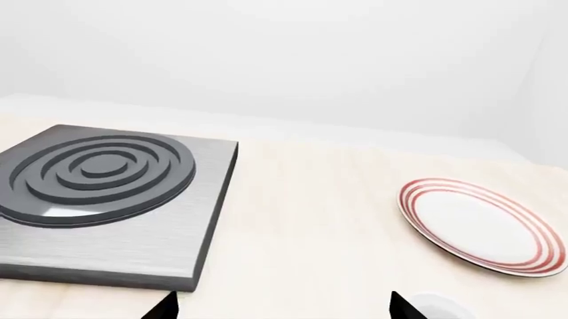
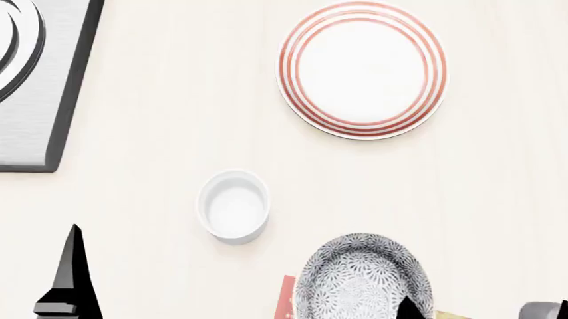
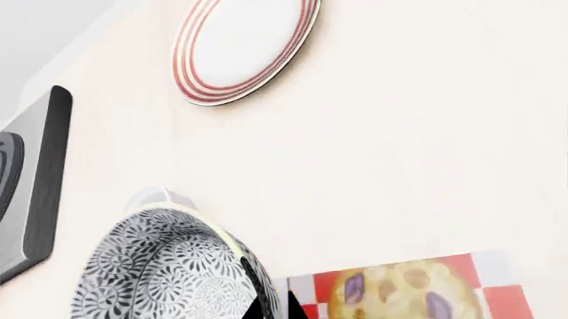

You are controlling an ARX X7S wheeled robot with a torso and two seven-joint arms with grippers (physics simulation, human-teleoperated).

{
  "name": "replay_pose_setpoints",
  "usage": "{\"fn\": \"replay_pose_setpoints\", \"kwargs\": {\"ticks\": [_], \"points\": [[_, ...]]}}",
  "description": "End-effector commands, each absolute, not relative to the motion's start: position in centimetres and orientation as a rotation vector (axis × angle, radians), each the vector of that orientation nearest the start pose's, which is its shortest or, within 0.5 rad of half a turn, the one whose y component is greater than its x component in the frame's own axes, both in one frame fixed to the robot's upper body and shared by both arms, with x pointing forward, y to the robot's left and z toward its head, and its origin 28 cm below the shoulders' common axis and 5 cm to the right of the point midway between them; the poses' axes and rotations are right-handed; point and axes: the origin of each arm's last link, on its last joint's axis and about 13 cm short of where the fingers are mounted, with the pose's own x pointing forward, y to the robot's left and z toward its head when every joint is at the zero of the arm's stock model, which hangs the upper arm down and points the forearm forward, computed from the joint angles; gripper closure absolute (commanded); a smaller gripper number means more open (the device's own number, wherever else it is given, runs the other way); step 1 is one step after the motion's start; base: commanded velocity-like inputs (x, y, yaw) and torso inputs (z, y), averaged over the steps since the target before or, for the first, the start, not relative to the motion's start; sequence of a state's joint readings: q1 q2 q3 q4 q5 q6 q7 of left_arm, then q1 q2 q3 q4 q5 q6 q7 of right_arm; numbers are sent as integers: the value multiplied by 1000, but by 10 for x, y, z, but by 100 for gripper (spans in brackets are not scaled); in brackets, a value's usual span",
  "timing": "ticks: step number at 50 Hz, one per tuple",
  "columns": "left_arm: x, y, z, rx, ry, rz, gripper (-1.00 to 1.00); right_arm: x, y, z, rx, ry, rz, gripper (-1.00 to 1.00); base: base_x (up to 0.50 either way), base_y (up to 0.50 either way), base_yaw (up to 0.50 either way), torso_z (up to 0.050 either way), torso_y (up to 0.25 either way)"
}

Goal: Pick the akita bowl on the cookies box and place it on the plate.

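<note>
The akita bowl point(image 2: 364, 279) sits at the head view's bottom edge, over the cookies box point(image 3: 413, 289). The right gripper point(image 3: 266, 296) has one finger on its rim, seemingly clenched, though that is cropped. The plate point(image 2: 362, 70), upper right, stays bare; carrying remains.

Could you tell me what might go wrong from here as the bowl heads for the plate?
The right pincer seems to pinch only the akita bowl's rim, so it may tilt or slip. The white cup stands close beside the bowl and could be knocked. The plate lies well beyond, a long carry.
</note>
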State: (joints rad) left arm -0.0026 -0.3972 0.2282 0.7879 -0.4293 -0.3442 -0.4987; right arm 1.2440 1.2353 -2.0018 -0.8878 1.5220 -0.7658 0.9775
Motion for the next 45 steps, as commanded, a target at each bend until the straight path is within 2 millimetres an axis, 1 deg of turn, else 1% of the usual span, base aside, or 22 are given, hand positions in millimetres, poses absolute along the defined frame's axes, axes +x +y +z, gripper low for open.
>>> {"fn": "replay_pose_setpoints", "kwargs": {"ticks": [1, 4, 7, 10, 14, 19, 22, 28, 35, 41, 45], "points": [[175, 202, 137, -97, -260, -48, -100, 175, -129, 217, 598, 231, 102, 100, 0, 0, 0, 0, 0], [175, 202, 136, -94, -260, -48, -100, 189, -132, 219, 602, 223, 97, 100, 0, 0, 0, 0, 0], [176, 202, 135, -98, -256, -50, -100, 202, -135, 217, 612, 231, 90, 100, 0, 0, 0, 0, 0], [176, 203, 136, -104, -254, -49, -100, 218, -138, 222, 631, 221, 83, 100, 0, 0, 0, 0, 0], [177, 203, 135, -101, -253, -46, -100, 228, -139, 226, 640, 210, 86, 100, 0, 0, 0, 0, 0], [177, 203, 134, -98, -252, -46, -100, 240, -140, 226, 647, 213, 80, 100, 0, 0, 0, 0, 0], [177, 202, 134, -94, -251, -48, -100, 252, -144, 230, 679, 188, 60, 100, 0, 0, 0, 0, 0], [178, 202, 133, -89, -249, -48, -100, 271, -145, 235, 702, 173, 57, 100, 0, 0, 0, 0, 0], [179, 203, 133, -89, -249, -46, -100, 286, -144, 237, 724, 164, 51, 100, 0, 0, 0, 0, 0], [179, 203, 133, -90, -248, -46, -100, 297, -143, 234, 737, 170, 43, 100, 0, 0, 0, 0, 0], [179, 203, 132, -89, -246, -46, -100, 305, -142, 237, 752, 168, 35, 100, 0, 0, 0, 0, 0]]}}
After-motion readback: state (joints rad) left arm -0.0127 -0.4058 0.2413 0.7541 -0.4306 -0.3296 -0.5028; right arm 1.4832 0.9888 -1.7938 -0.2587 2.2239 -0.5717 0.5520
